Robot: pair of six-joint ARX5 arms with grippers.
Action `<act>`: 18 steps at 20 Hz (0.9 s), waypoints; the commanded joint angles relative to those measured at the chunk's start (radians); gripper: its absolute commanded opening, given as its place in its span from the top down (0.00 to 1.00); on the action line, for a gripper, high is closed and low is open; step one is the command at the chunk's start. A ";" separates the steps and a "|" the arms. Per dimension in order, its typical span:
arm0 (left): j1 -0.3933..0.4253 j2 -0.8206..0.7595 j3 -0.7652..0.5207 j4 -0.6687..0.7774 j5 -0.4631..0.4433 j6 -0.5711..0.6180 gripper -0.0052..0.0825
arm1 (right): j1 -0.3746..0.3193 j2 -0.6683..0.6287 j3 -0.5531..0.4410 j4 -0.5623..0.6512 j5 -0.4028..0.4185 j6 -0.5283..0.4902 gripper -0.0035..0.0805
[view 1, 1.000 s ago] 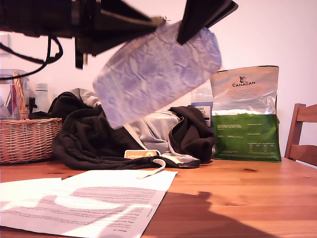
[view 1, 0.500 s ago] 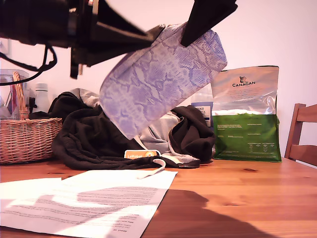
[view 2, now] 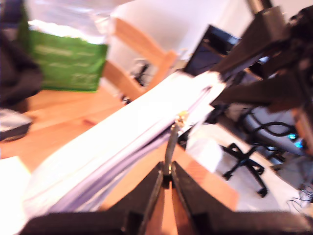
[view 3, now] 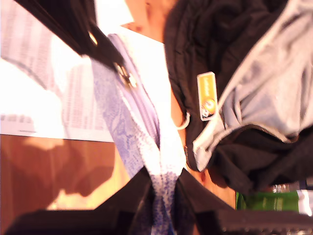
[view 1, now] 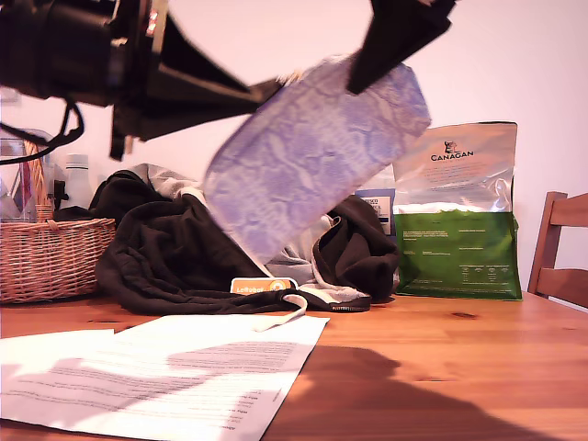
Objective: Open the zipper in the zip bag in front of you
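With your first hand (view 2: 166, 178) pinching only the thin pull tab (view 2: 171, 144) and your second hand (view 3: 164, 188) clamped on the zip bag (view 1: 312, 156) held aloft between them, the tab may slip if the zipper (view 3: 146, 110) binds.

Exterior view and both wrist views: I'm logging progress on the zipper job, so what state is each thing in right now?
zip bag: lifted off the table, tilted, held between both grippers.
zipper: cannot tell how far open; pull tab pinched.
my first gripper: shut on the pull tab.
my second gripper: shut on the bag's edge.
Canagan bag: upright on the table.
dark jacket: crumpled in a heap.
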 commanded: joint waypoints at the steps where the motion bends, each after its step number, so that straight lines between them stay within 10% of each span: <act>1: 0.018 0.005 -0.005 -0.020 -0.002 0.017 0.97 | -0.026 -0.002 -0.017 0.021 -0.029 0.003 0.97; 18: 0.120 0.005 -0.005 -0.210 -0.034 0.174 0.97 | -0.290 -0.117 -0.017 0.082 -0.510 0.218 0.97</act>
